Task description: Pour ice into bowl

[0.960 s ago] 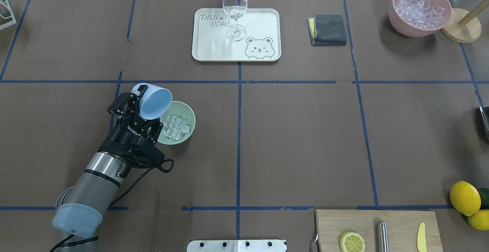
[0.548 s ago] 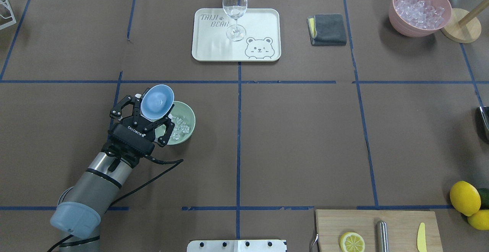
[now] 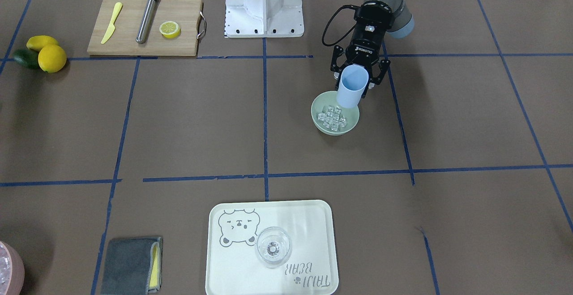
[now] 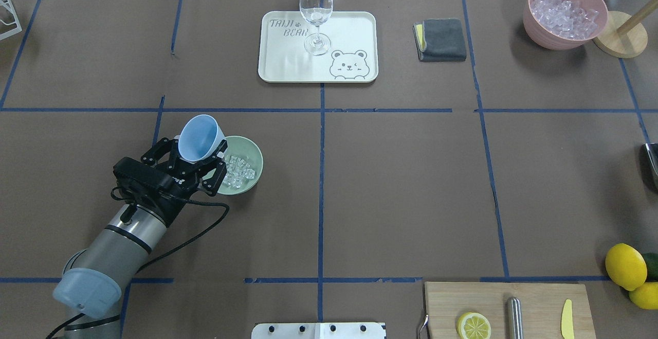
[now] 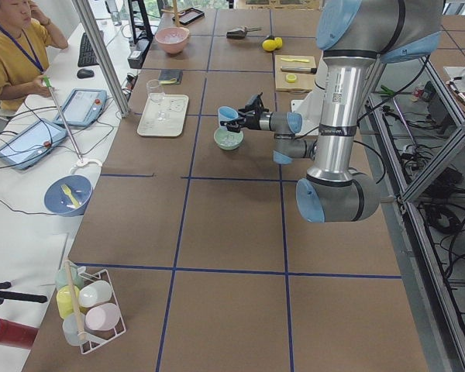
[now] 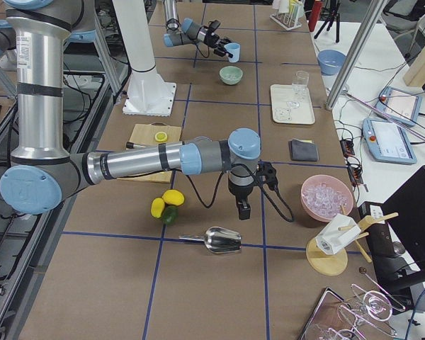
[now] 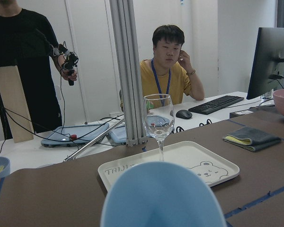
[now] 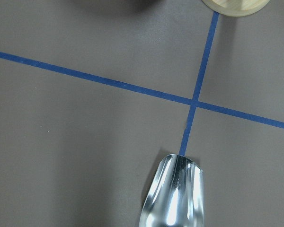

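Note:
The pale green bowl [image 4: 256, 163] [image 3: 320, 125] sits left of the table's centre line with the ice [image 4: 239, 170] [image 3: 331, 117] heaped inside as small clear cubes. My left gripper [image 4: 193, 156] [image 3: 358, 78] is shut on a light blue cup [image 4: 198, 137] [image 3: 352, 87], held mouth-up and slightly tilted over the bowl's left rim. The cup's inside looks empty from overhead. The cup's rim [image 7: 164, 197] fills the bottom of the left wrist view. My right gripper [image 6: 244, 211] hangs above a metal scoop [image 6: 223, 241] [image 8: 175, 195]; whether it is open or shut I cannot tell.
A white tray [image 4: 354, 25] with a wine glass [image 4: 315, 12] stands at the back, a folded grey cloth [image 4: 441, 39] and a pink bowl [image 4: 534, 29] of clear cubes to its right. A cutting board [image 4: 534, 298] with a lemon half and lemons [image 4: 625, 266] lie front right.
The left wrist has rolled back, bringing the blue cup from lying on its side, mouth over the bowl, to mouth-up, and the arm has drawn slightly left. The ice stays in the bowl.

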